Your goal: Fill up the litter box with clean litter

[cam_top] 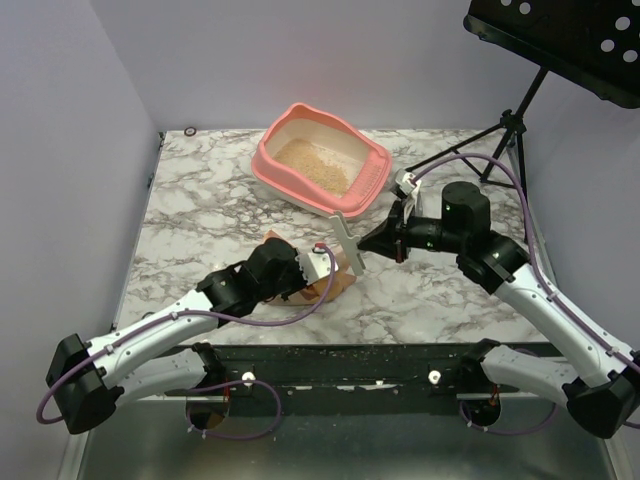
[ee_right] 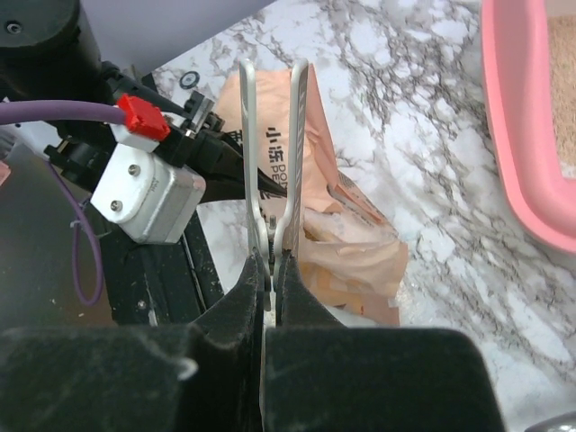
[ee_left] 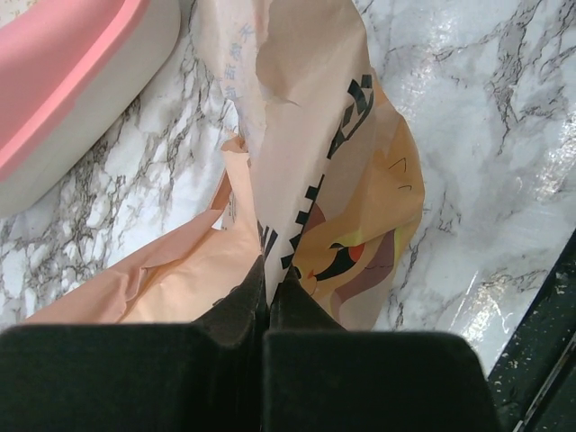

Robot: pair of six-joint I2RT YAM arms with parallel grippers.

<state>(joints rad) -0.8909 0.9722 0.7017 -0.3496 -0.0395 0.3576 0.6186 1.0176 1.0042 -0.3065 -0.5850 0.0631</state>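
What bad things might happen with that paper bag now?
The left hand pinches a thin edge of the torn paper bag, so it might rip or slip when lifted. The bag sits beside the litter box, not over it, so tipping could spill onto the table. The white tool in the right hand might bump the bag.

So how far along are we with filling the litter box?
Partly done: some clean litter already lies in the litter box. In hand: the left gripper is shut on the torn-open paper bag, and the right gripper is shut on a white plastic tool beside it. Left: getting more litter into the box.
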